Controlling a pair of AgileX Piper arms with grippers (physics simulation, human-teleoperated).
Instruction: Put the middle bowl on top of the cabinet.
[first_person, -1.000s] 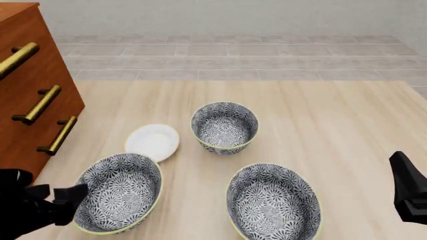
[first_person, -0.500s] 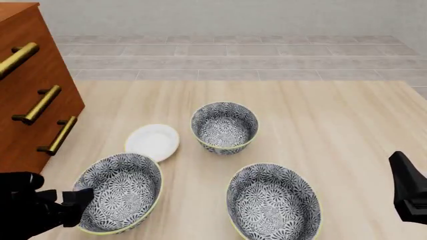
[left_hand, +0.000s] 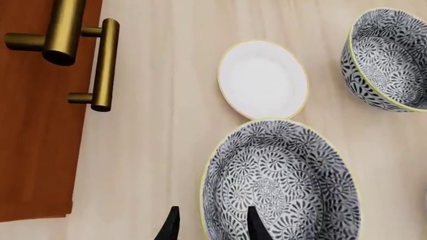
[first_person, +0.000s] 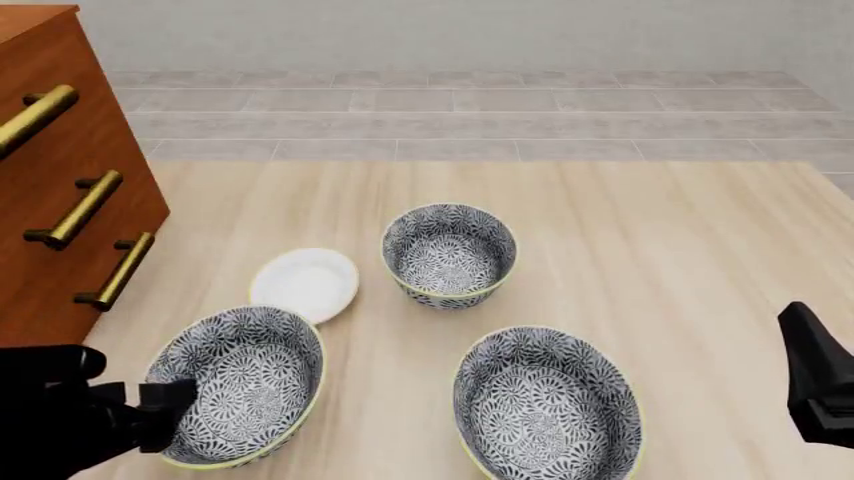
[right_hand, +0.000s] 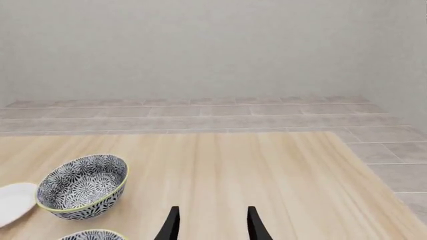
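Under everything sits a pale wood table (first_person: 667, 250), with grey tiled floor (first_person: 467, 110) past its far edge. At the left edge stands the cabinet (first_person: 67, 150), reddish-brown, with brass bar handles (first_person: 118, 272) on its drawer fronts. Only a corner of its top shows, and nothing is on that bit.

Next down in size is the big bowl (first_person: 547, 405), near side of the table and a bit right of centre, upright, black-and-white floral with a yellowish rim. The middle bowl (first_person: 247, 385) has the same pattern and sits upright on the table at the near left, not far from the cabinet's base and apart from the big bowl. Further back, between those two, is the deep bowl (first_person: 449, 255), same print but narrower. The little white plate (first_person: 306, 283) lies flat just behind the middle bowl. From the left wrist view their edges look like they meet, but I can't say if they actually touch.

The left gripper (left_hand: 212, 227) is down at the middle bowl's near-left rim with its jaws spread. One finger is inside the bowl and one outside, so the rim runs between them, not pinched as far as I can see. The right gripper (right_hand: 212, 227) hangs off at the near right, well clear of the bowls, jaws apart with nothing in them.
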